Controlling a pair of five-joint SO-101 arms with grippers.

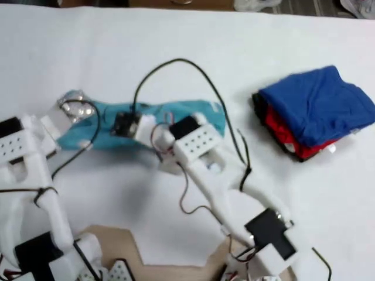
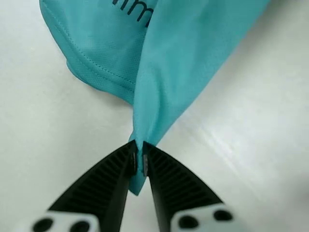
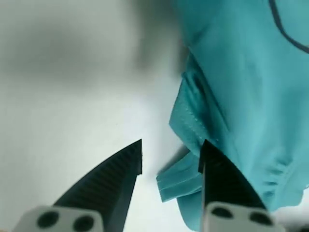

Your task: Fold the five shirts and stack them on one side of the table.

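At the near edge of the white counter (image 1: 117, 193) lies a tan board (image 1: 117, 243) with an angular edge, set between the two arms' bases. The left arm stands along the counter's left side, and the right arm slants in from the near right toward the middle. The left gripper (image 2: 138, 157) has its black fingers (image 2: 108, 179) pinched together on a gathered tip of the teal shirt (image 2: 193, 58), with the cloth fanning out from the pinch. The right gripper (image 3: 171, 145) has its fingers spread apart with nothing between them, just beside a doubled hem of the same shirt. From above, the teal shirt lies bunched in a long band across the counter's middle left. The left gripper is at its left end and the right arm's wrist is over its middle. A black cable (image 1: 176, 61) arcs above it. Farther right, well apart from the teal shirt, sits a stack (image 1: 304, 117) of folded shirts: a blue shirt (image 1: 319, 102) on top, a red shirt (image 1: 280, 132) under it and a dark shirt (image 1: 256, 105) at the bottom.
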